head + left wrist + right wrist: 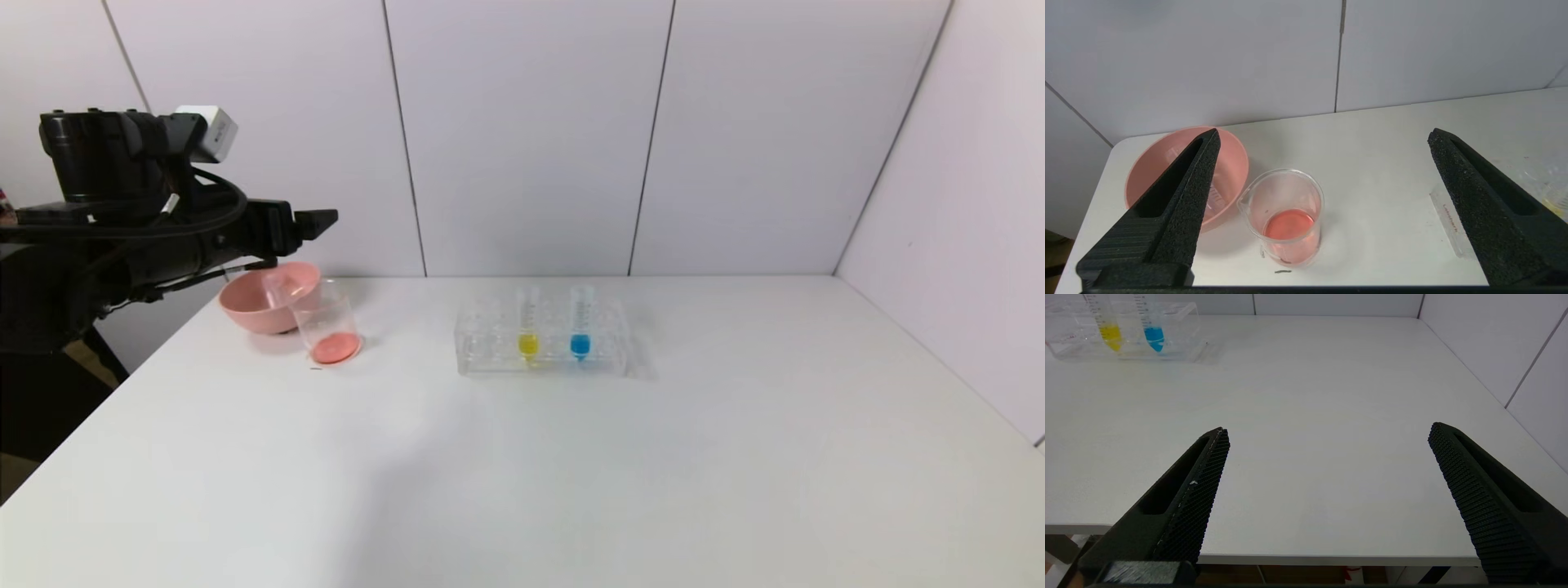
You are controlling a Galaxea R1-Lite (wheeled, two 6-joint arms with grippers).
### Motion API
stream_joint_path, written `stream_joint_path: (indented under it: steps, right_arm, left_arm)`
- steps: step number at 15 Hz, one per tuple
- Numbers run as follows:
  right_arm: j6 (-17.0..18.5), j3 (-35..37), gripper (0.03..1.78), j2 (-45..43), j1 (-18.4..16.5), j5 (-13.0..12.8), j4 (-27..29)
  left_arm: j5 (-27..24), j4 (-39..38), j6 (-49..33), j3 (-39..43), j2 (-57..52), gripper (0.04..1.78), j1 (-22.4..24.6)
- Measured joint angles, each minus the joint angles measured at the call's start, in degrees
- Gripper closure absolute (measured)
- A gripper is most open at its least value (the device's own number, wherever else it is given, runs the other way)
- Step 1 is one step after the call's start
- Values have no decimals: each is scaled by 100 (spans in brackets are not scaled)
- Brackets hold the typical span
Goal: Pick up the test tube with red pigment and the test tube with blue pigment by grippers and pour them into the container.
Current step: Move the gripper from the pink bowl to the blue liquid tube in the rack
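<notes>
The container, a clear glass beaker, stands at the table's far left and holds red-pink liquid; it also shows in the left wrist view. A clear graduated tube with no liquid showing leans in the pink bowl. The test tube with blue pigment stands upright in the clear rack, also in the right wrist view. My left gripper is open and empty, above and in front of the bowl and beaker. My right gripper is open and empty over the table's near edge.
A yellow-liquid tube stands in the rack to the left of the blue one. The pink bowl touches or nearly touches the beaker. White wall panels close the back and right sides. The rack's end shows in the left wrist view.
</notes>
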Motion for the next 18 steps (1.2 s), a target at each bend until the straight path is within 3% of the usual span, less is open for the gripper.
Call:
stream_joint_path:
  steps: [9, 18]
  right_arm:
    - [0, 0, 4, 0, 2, 0, 0]
    - [0, 0, 4, 0, 0, 0, 0]
  left_arm:
    - [0, -105, -9, 652, -664, 4, -647]
    - [-20, -1842, -20, 1833, -844, 4, -1712]
